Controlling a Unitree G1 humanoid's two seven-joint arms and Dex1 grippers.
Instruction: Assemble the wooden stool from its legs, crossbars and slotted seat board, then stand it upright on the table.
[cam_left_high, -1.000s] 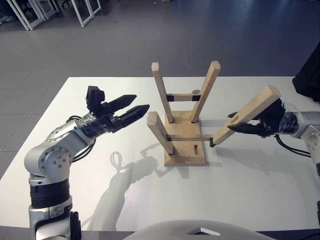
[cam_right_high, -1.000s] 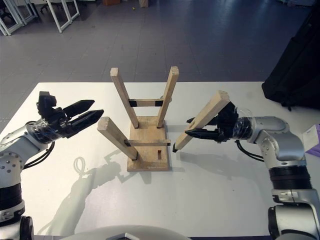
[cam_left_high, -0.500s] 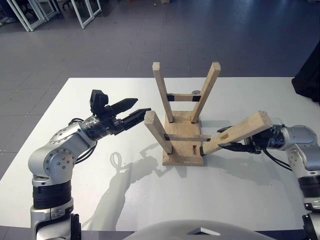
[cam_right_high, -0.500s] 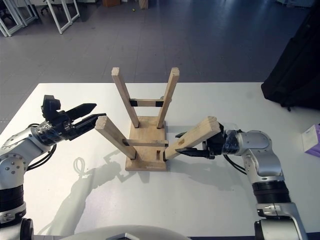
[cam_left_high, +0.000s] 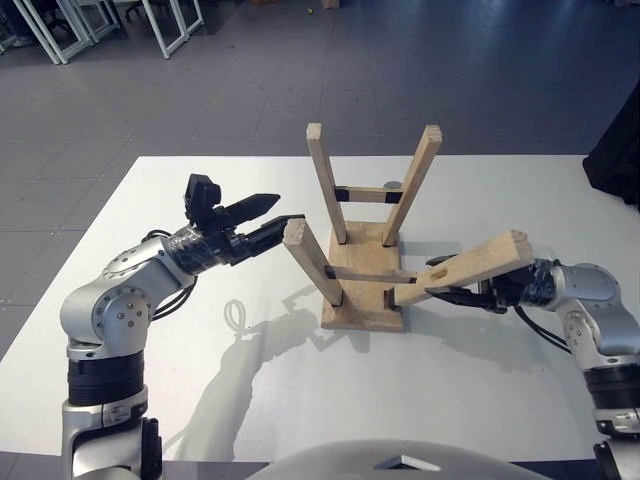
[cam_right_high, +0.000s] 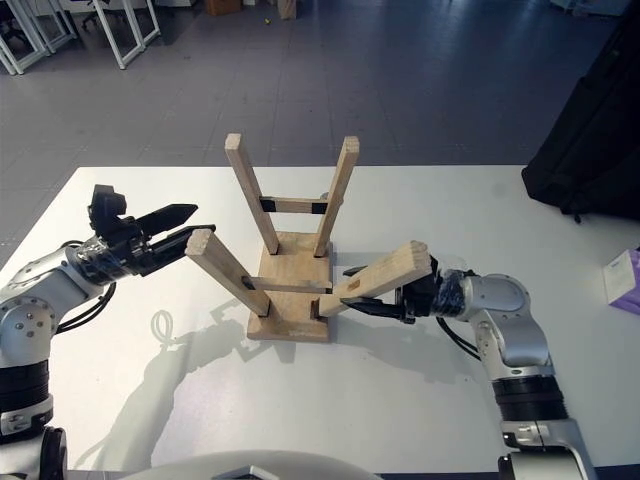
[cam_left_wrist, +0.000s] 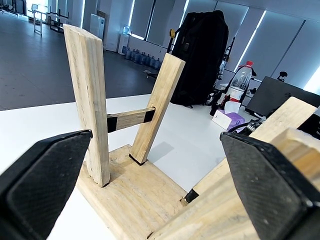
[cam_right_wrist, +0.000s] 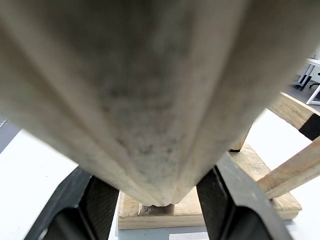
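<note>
Seat board (cam_left_high: 368, 316) on counter (cam_left_high: 500, 400) — right tool (cam_left_high: 437, 279) clamps tilted leg (cam_left_high: 485, 258); left tool (cam_left_high: 283, 208) spread wide, empty.

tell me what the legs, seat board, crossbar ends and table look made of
The legs look like pale bare wood, with visible grain and rough faces, seemingly unvarnished.
The seat board is the same light wood, matte.
The crossbar is wood with black ends, possibly tape or paint; I cannot tell which.
The table has a smooth white top, likely laminate or painted.
</note>
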